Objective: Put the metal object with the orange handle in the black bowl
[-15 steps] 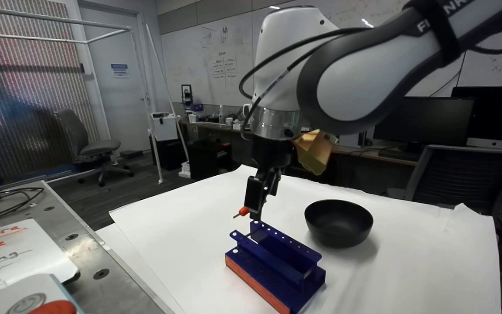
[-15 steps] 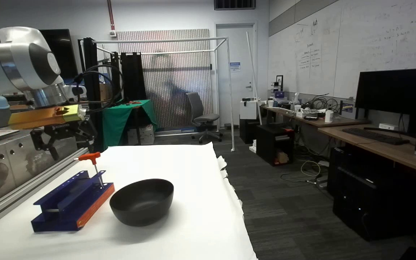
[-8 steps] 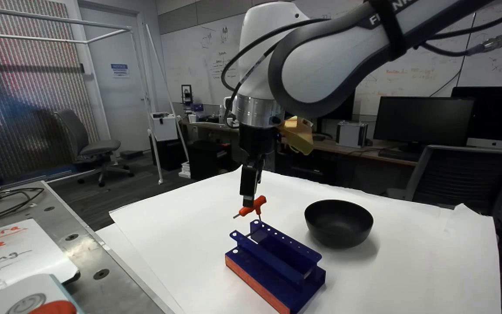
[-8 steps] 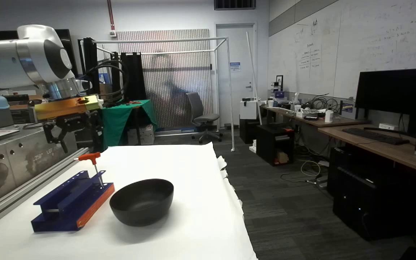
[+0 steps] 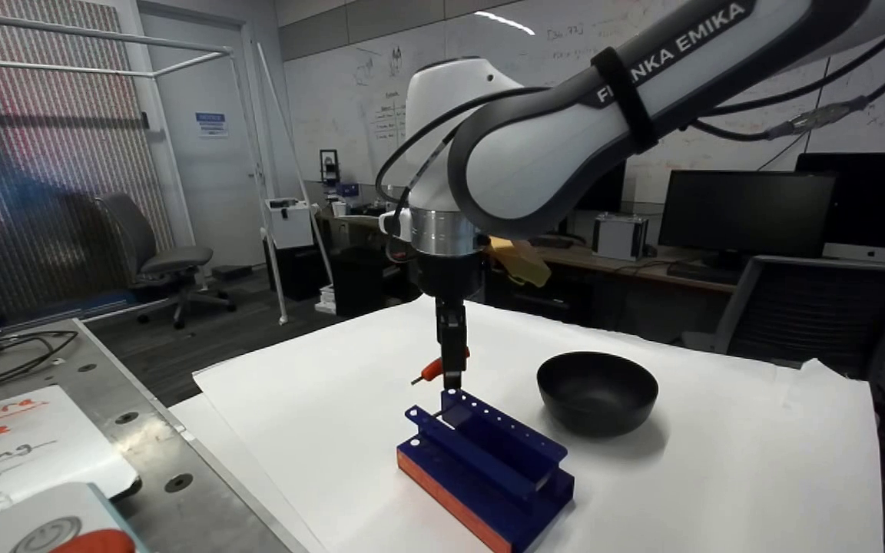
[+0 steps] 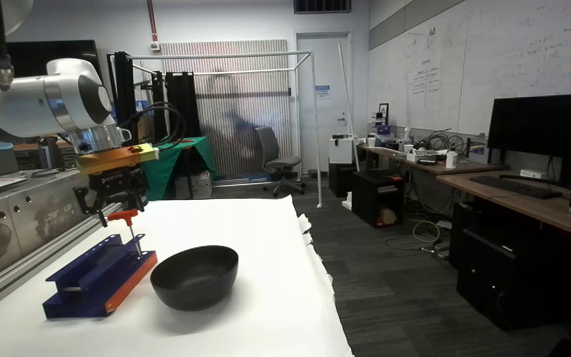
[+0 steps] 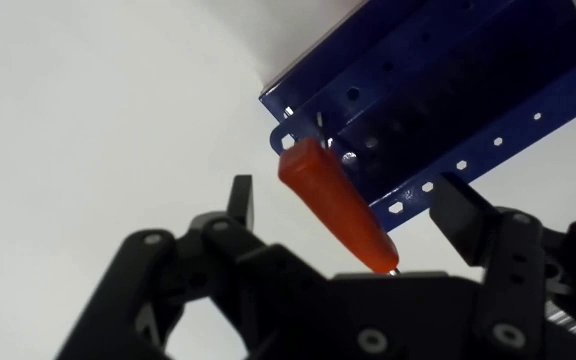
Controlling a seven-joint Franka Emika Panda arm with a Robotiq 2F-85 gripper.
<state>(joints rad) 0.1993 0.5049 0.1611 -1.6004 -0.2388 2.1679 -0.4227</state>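
Lowered since half a second ago: my gripper (image 7: 349, 207), now at the orange-handled tool (image 7: 338, 202); blue rack (image 6: 82, 305) and black bowl (image 6: 194, 282) unmoved.

Marks: my arm (image 5: 542, 169) lettered "F…NKA EMIKA", partly under a black strap (image 5: 627, 100); door sign (image 5: 210, 123) headed "NOTICE", lower lines too small to read. Gripper: fingers (image 7: 240, 200) parted, unclenched, tool between them in the wrist view with a gap visible on each side. Placing, in an exterior view: rack toward the left edge of the white-covered worktop (image 6: 275, 302); tool standing in the rack's end nearest the far edge; bowl just beside the rack, on its right-edge side. Room for moving: white surface between bowl and right edge, more between rack and far edge.
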